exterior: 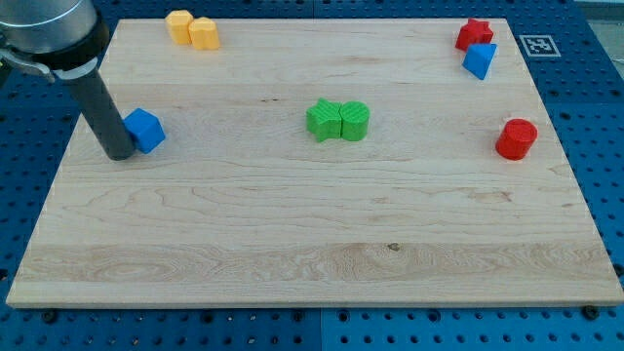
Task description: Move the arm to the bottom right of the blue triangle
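Blue triangle (479, 60) touches red star (474, 34); my tip (120, 154), a jawless end effector, touches blue cube (144, 130).

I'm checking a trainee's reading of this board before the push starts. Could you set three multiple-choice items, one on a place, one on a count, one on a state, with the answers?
1. Where is the blue triangle?
A. the view's top right, below the red star
B. the view's bottom left
C. the board's centre

2. How many green blocks are there?
A. one
B. two
C. four

3. How does my tip stand to the blue cube?
A. far off, across the board
B. right beside it, on its left in the view
C. resting on top of it

Answers:
1. A, since it sits against the red star near the top right corner.
2. B, since the green star and the green round-topped block sit together mid-board.
3. B, since the rod's end stands against the cube's left side.
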Controlling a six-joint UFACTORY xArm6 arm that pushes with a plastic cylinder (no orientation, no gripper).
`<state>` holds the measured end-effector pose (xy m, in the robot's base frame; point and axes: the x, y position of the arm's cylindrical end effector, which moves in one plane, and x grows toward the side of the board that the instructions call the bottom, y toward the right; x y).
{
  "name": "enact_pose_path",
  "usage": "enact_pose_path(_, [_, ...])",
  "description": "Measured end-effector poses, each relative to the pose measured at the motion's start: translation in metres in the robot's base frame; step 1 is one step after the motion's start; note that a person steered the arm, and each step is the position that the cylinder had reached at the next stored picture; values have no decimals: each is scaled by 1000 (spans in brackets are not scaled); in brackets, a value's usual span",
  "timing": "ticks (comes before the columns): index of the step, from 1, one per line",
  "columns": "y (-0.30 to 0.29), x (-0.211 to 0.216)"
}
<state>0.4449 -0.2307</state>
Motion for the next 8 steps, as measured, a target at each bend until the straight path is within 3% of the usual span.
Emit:
enact_pose_path(1, [37, 26])
enact_pose_path(2, [110, 55])
enact_pose_path(6, [452, 95])
enact_pose_path(7, [501, 60])
enact_pose_path(8, [526, -1])
